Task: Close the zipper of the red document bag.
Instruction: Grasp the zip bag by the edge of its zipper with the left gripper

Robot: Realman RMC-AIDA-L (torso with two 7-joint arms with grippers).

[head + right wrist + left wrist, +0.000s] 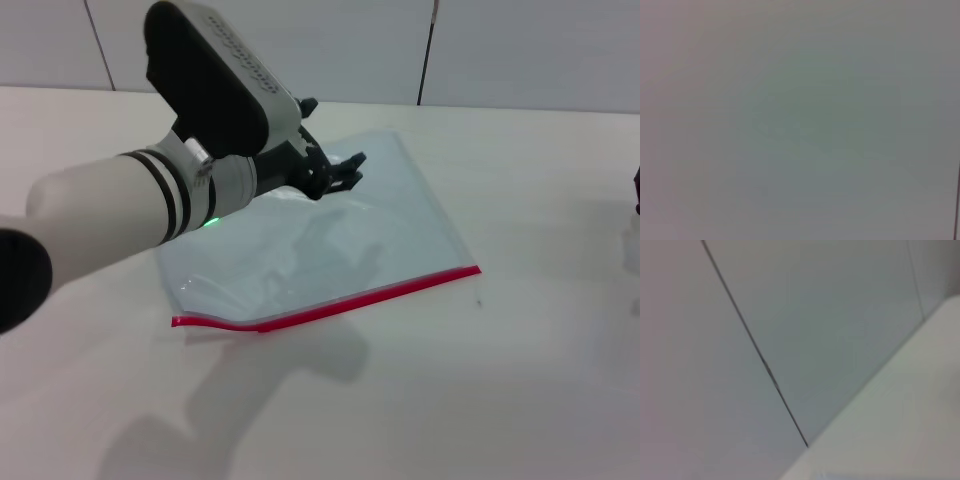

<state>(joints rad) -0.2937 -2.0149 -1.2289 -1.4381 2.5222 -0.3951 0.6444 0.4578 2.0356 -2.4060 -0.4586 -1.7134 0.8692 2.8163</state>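
Left gripper (340, 172) over the far part of the bag (330, 240); zipper (330, 303) on the near edge.

Head view: bag flat on the white table (520, 380), red zipper strip along the edge nearest the robot, its left end slightly lifted. Left gripper's dark fingers look spread, though the arm hides part of them. A dark sliver at the right border may be the right arm. No writing readable.
Left wrist view: wall panels, a seam, the table edge.
Right wrist view: featureless grey.

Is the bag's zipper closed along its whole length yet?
Cannot tell. The zipper bows at its left end, and no slider shows. The left gripper hovers over the bag's far edge.
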